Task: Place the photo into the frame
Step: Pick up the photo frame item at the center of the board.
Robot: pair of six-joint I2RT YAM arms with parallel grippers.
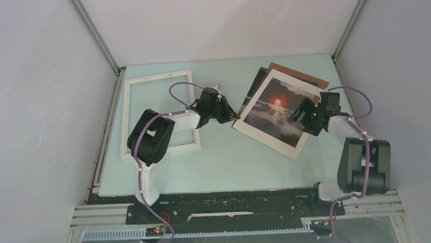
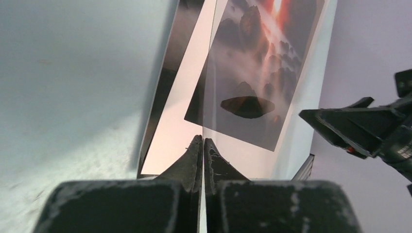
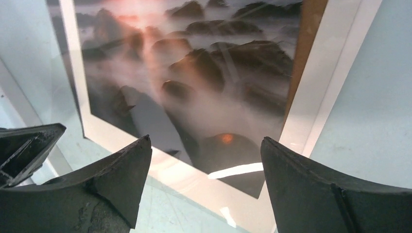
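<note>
The photo (image 1: 273, 117) lies tilted at the table's (image 1: 232, 162) right side, over a brown board (image 1: 306, 75), well apart from the frame (image 1: 155, 76). The left end effector (image 1: 231, 117) is clenched on the edge of a clear sheet over the photo; the right end effector (image 1: 302, 117) hangs released over the photo's right edge.

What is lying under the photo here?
A brown backing board sticks out past the photo's far edge, and a dark sheet peeks out along another edge. The rest of both is covered by the photo.

Left black 2-finger gripper (image 2: 203, 141) stretched rightward, fingers pressed tight together, right black 2-finger gripper (image 3: 205, 141) angled leftward toward it, jaws spread wide
</note>
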